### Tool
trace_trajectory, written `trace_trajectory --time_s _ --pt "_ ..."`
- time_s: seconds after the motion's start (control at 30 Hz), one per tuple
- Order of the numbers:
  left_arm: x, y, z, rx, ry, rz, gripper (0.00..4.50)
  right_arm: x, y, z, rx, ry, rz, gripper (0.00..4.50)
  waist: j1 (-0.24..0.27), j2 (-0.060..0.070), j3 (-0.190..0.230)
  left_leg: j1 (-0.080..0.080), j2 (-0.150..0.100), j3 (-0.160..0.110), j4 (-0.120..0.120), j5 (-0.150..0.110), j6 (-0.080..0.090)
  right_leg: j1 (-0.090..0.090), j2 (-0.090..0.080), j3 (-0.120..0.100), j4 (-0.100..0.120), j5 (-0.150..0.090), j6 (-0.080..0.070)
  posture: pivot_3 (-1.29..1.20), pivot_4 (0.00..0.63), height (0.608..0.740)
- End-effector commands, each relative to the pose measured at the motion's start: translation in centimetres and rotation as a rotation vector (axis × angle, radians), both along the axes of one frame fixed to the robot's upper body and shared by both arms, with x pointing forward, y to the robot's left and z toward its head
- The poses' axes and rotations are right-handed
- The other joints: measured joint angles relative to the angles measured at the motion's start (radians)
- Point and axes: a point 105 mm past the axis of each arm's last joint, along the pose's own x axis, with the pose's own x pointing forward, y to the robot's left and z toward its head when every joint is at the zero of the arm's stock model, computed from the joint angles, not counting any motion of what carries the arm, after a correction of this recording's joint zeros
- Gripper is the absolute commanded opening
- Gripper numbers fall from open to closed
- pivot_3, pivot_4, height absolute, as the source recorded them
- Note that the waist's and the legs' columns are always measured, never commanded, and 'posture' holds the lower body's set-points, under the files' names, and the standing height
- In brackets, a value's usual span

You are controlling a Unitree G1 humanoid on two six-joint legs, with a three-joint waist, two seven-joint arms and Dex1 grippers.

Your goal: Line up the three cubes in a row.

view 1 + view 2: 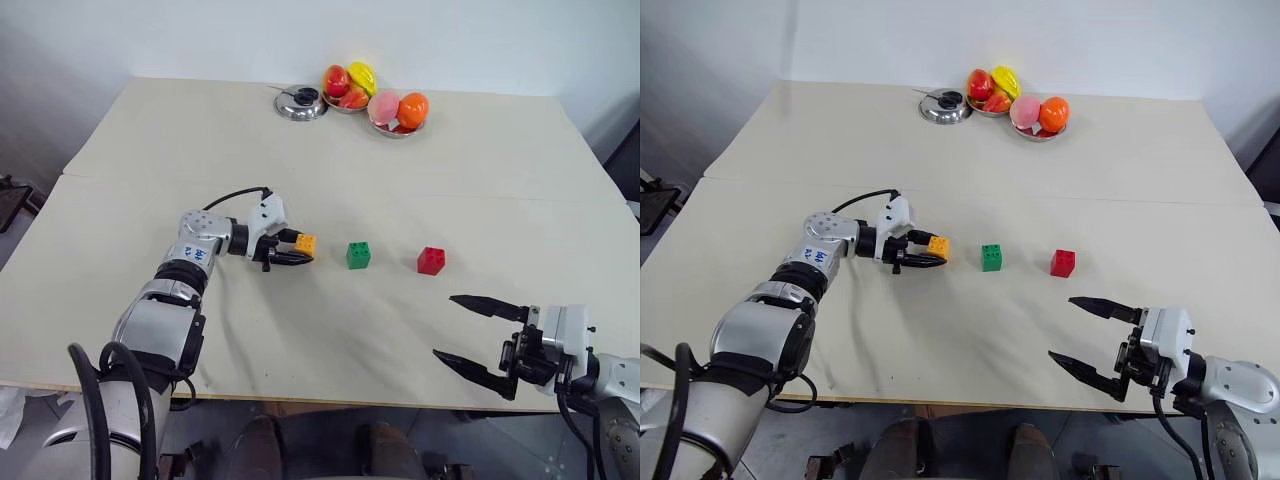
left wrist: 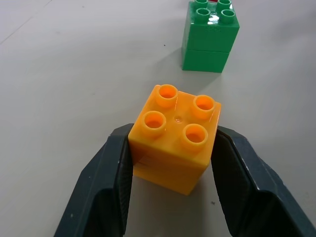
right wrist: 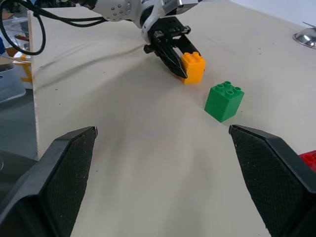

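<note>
Gripping orange-yellow brick (image 2: 175, 138), left tool (image 1: 292, 249), no legible writing

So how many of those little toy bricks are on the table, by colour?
Orange-yellow brick: 1, between the left pincer's fingers
Green brick: 1
Red brick: 1
Total: 3

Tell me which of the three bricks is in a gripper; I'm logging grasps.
The orange-yellow brick, clamped between the left gripper's black fingers. The green brick and red brick stand free on the table.
</note>
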Motion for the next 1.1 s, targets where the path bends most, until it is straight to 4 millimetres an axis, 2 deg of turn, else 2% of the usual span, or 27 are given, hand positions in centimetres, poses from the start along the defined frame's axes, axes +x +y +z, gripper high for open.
trace_trajectory --time_s 0.03,0.13,0.23,0.33,0.4,0.57,0.63,0.77,0.87,1.1 --pt "0.0 0.0 0.5 -0.013 -0.001 -0.011 2.65 -0.3 0.2 1.0 -0.002 -0.054 0.001 4.5 0.0 0.0 0.0 0.0 0.0 0.0 0.0 0.0 0.0 0.0 0.0 0.0 0.0 0.0 0.0 0.0 0.15 0.74" --pt "0.0 0.4 1.0 -0.043 -0.019 -0.007 3.55 -0.2 0.1 0.9 -0.003 -0.053 0.002 4.5 0.0 0.0 0.0 0.0 0.0 0.0 0.0 0.0 0.0 0.0 0.0 0.0 0.0 0.0 0.0 0.0 0.15 0.74" --pt "0.1 1.0 2.5 -0.119 -0.055 -0.006 4.47 -0.1 0.0 0.9 -0.003 -0.054 0.002 4.5 0.0 0.0 0.0 0.0 0.0 0.0 0.0 0.0 0.0 0.0 0.0 0.0 0.0 0.0 0.0 0.0 0.15 0.74" --pt "-1.4 4.3 3.4 -0.116 -0.105 -0.07 4.47 0.0 -0.8 1.0 -0.014 -0.055 -0.001 4.5 -0.011 0.0 0.0 0.0 0.0 0.0 0.0 0.0 0.0 0.0 0.0 0.0 0.0 0.0 0.0 0.0 0.15 0.74" --pt "-2.6 6.9 3.3 -0.122 -0.099 -0.077 4.47 -0.1 -1.4 1.0 -0.023 -0.052 -0.002 4.5 -0.027 0.0 0.0 0.001 0.0 0.0 -0.003 0.0 0.0 -0.001 0.0 0.0 0.0 0.0 -0.001 0.0 0.15 0.74" --pt "-5.8 11.7 1.6 -0.097 -0.084 -0.026 4.47 -0.3 -3.0 0.9 -0.049 -0.033 -0.004 4.5 -0.025 0.001 0.0 0.002 0.0 0.001 -0.005 0.0 -0.001 0.0 0.0 0.0 0.002 -0.001 -0.001 0.0 0.15 0.74" --pt "-7.7 13.7 0.8 -0.085 -0.081 0.024 4.47 -0.2 -3.9 0.7 -0.065 -0.021 -0.007 4.5 -0.025 0.001 0.0 0.002 0.0 0.001 -0.005 0.0 -0.001 0.0 0.0 0.0 0.002 -0.001 -0.001 0.0 0.15 0.74" --pt "-10.5 15.4 0.3 -0.076 -0.099 0.125 4.47 0.3 -5.3 0.3 -0.084 -0.012 -0.021 4.5 -0.024 0.001 0.0 0.002 0.001 0.001 -0.006 0.0 0.0 0.0 0.0 0.0 0.001 -0.001 -0.001 0.0 0.15 0.74" --pt "-12.0 15.9 0.6 -0.084 -0.103 0.185 4.47 0.7 -6.2 -0.1 -0.093 -0.011 -0.038 4.5 -0.018 0.001 0.0 0.002 0.001 0.0 -0.004 0.0 0.0 0.0 0.0 0.0 0.001 -0.001 -0.001 0.0 0.15 0.74" --pt "-13.7 17.0 1.8 -0.137 -0.145 0.329 4.47 0.9 -6.7 -1.1 -0.101 0.005 -0.015 4.5 -0.025 0.002 0.0 0.003 0.001 0.0 -0.005 0.001 -0.001 0.0 0.0 0.0 0.002 -0.001 -0.001 0.0 0.15 0.74"
